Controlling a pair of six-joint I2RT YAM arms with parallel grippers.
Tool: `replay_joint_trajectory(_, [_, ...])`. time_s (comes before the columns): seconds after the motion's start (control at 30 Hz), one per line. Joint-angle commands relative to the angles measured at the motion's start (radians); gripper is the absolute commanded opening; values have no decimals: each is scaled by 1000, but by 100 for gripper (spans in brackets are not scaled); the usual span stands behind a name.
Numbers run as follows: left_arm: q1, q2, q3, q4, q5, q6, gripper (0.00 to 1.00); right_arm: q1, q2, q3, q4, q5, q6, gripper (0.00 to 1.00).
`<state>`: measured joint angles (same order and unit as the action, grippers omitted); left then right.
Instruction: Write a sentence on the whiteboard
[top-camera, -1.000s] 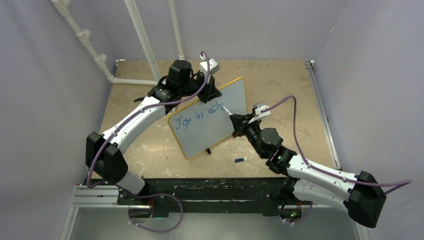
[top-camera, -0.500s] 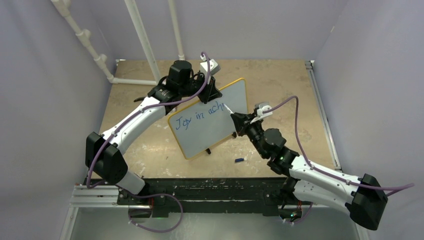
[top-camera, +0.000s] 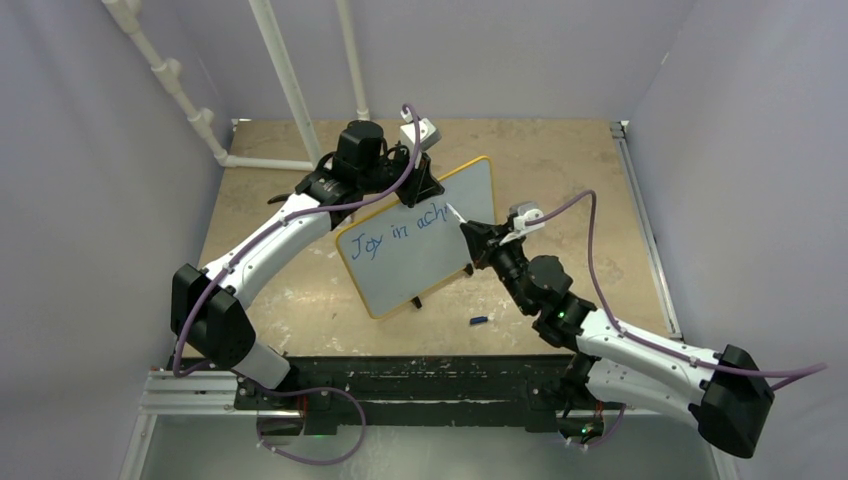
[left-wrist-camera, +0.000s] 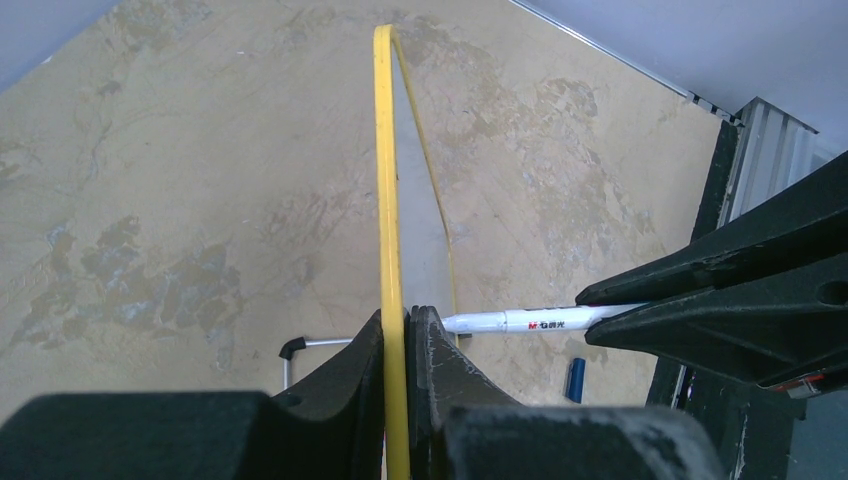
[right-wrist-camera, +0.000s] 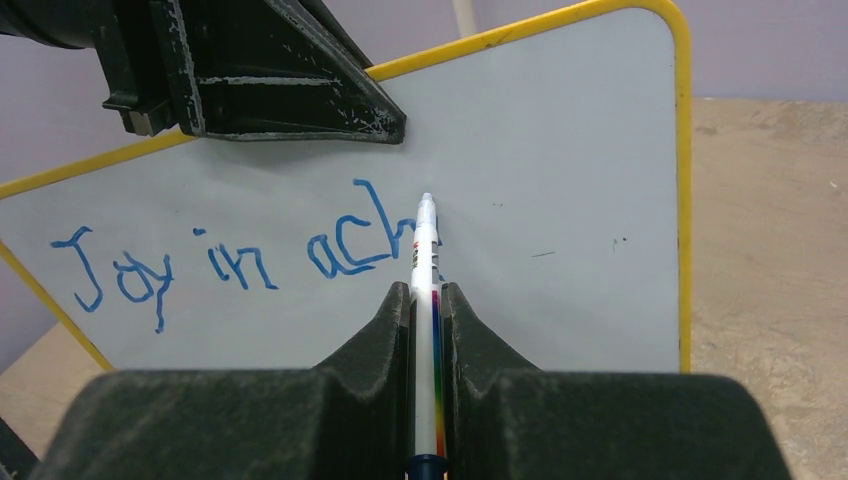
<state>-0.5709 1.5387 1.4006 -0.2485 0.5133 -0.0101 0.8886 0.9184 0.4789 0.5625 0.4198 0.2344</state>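
At centre frame, only "Joy in ach" of the sentence is written on the board; the rest is judged outstanding. The marker is clamped by the right gripper, and the board's rim by the left gripper.

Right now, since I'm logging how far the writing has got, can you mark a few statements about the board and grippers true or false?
1. The left gripper is shut on the whiteboard at its yellow rim. True.
2. The right gripper holds a marker with its tip at the board. True.
3. The sentence reads "Joy in achievement". False: only "Joy in ach" is written.
4. The whiteboard lies flat. False: it stands up on edge.
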Motion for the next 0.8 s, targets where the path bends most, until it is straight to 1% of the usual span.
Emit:
replay_joint_trajectory(0.0, [-1, -26, -11, 18, 15, 67, 0, -5, 17, 52, 55, -1, -20, 0])
replay_joint_trajectory(0.27, [-1, -26, -15, 20, 35, 68, 0, -5, 46, 52, 72, 18, -20, 0])
replay_joint_trajectory(0.4, [-1, -28, -14, 21, -6, 64, 0, -5, 13, 41, 77, 13, -26, 0])
replay_joint_trajectory(0.57, [2, -28, -12, 17, -58, 55, 0, -5, -48, 6, 30, 20, 12, 0])
replay_joint_trajectory(0.77, [2, -25, -12, 17, -59, 51, 0, -4, -23, -17, 8, 40, 43, 0])
